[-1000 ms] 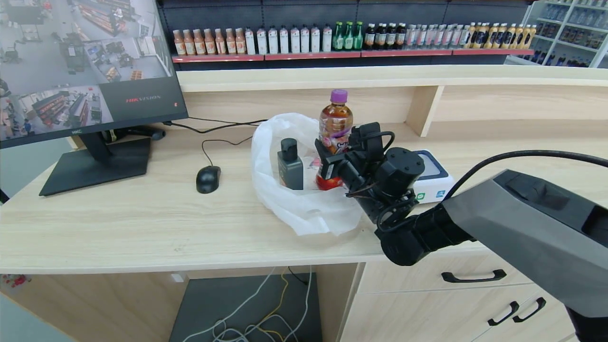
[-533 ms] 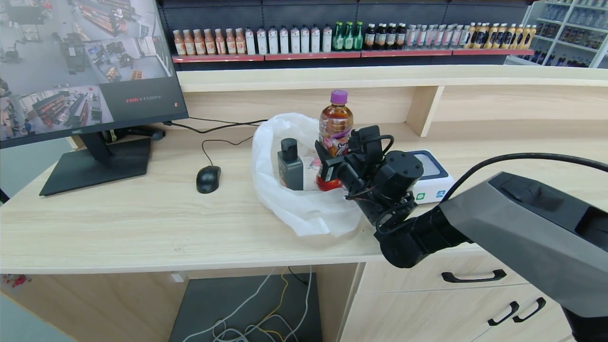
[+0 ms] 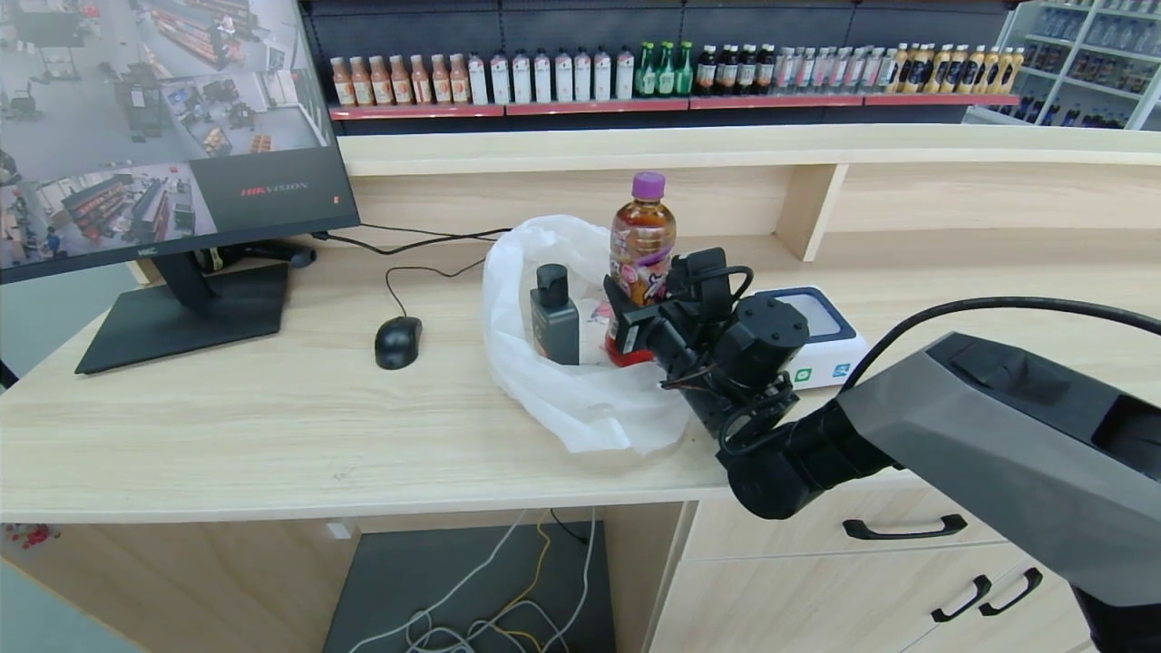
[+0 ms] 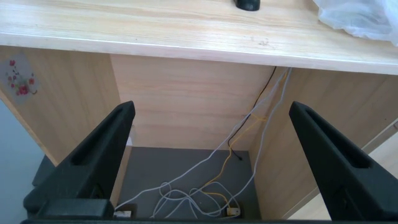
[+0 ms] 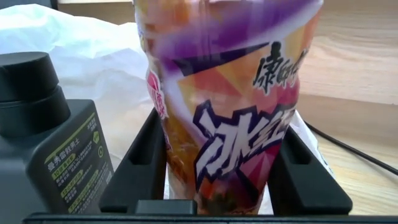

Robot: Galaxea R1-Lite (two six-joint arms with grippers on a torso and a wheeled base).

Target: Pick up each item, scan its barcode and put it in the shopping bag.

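A robot's right gripper (image 3: pixel 633 319) is clamped around the lower half of a clear plastic drink bottle (image 3: pixel 642 231), holding it upright in the mouth of a shopping bag (image 3: pixel 544 385) on a pale wood-grain table (image 3: pixel 272 426). The bottle is round-shouldered, filled with amber liquid and topped by a purple screw cap; its glossy wrap label is purple, orange and pink with large white characters. Whether its red base touches the bottom of the bag cannot be told.

In the right wrist view the gripper's (image 5: pixel 217 177) two black, flat fingers (image 5: pixel 134 168) press against either side of the bottle (image 5: pixel 230 93).

The bag is thin, crinkled, translucent white plastic, slumped open. Inside it, just beside the drink bottle, stands a squarish dark grey bottle (image 3: pixel 554 319) with a black cap, its side carrying a block of small pale print (image 5: pixel 74 168).

Near the bag, on the right arm's side, lies a white boxy scanner (image 3: pixel 821 337) with a dark glass top.

The left gripper (image 4: pixel 211 155) is open out past the table's front edge, its matte black fingers (image 4: pixel 93 155) spread wide before a recess of loose cables (image 4: pixel 205 186).

A black mouse (image 3: pixel 397 342) and a monitor (image 3: pixel 163 118) sit at the table's left, and a store shelf of bottles (image 3: pixel 671 73) runs behind.
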